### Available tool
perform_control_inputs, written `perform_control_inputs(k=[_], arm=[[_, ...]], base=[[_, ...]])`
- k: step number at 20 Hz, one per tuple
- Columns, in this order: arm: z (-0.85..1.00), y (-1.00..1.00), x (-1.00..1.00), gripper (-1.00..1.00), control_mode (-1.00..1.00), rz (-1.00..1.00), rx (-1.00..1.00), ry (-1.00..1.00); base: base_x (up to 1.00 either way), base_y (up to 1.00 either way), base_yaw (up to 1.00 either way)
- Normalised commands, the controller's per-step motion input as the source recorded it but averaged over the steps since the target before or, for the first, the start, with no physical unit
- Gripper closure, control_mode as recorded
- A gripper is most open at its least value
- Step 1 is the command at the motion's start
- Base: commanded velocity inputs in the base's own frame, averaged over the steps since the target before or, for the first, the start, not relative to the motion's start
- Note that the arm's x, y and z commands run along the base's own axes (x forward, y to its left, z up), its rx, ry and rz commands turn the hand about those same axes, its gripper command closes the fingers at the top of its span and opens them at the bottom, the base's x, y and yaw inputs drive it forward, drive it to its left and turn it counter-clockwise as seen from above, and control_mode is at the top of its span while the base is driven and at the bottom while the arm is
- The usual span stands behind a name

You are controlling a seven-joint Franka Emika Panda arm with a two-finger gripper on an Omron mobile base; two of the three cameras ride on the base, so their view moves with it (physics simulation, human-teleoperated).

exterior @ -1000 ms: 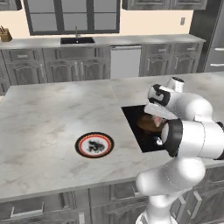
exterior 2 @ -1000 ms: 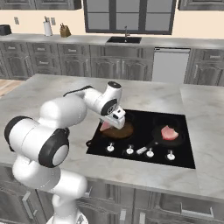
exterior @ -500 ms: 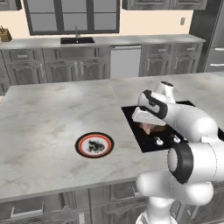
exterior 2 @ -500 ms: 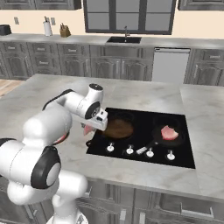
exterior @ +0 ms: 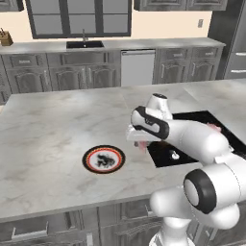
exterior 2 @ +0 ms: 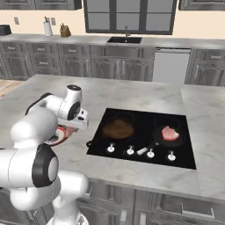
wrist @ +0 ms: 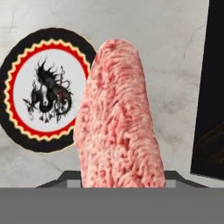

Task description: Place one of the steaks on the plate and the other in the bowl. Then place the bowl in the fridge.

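**Steak carried above the counter, beside the plate**

Hand view: one steak (wrist: 117, 118), a thick pink-red slab seen edge-on, stands upright in the middle of the picture, rising from between the fingers, which are closed on its lower end; the fingertips themselves show on both sides of the meat. Behind the steak lies the plate (wrist: 26, 92), flat on the marbled counter (wrist: 166, 52), with its black ring, orange-red band and white centre bearing a dark figure; the steak overlaps the plate's edge in this view. A corner of the black cooktop (wrist: 214, 87) shows on the far side of the steak from the plate.

Left base view: the gripper (exterior: 140, 143) hangs over the counter (exterior: 57, 120) between the plate (exterior: 103, 159) and the cooktop (exterior: 192, 144), with a little pink meat (exterior: 142, 146) showing beneath the hand. The gripper is near the plate but not directly over its centre.

Right base view: the arm reaches to the left of the cooktop (exterior 2: 145, 132); the plate's rim (exterior 2: 61, 135) shows partly behind the arm. The second steak (exterior 2: 169, 133) lies in a black frying pan (exterior 2: 163, 136) on the cooktop's right side, and a second, brown-bottomed pan (exterior 2: 117, 129) sits on its left side.
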Motion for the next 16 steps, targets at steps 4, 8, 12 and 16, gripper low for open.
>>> perform_control_inputs(k=[4, 8, 12, 16], arm=[[0.0, 0.7, 0.15, 1.0, -1.0, 0.05, -0.05, 0.0], [-0.01, 0.57, 0.27, 1.0, -1.0, 0.0, -0.02, 0.0], [-0.23, 0.25, 0.23, 1.0, -1.0, 0.0, 0.0, 0.0], [-0.62, 0.0, 0.24, 1.0, -1.0, 0.0, 0.0, 0.0]], base=[[0.0, 0.0, 0.0], [0.0, 0.0, 0.0], [0.0, 0.0, 0.0], [0.0, 0.0, 0.0]])
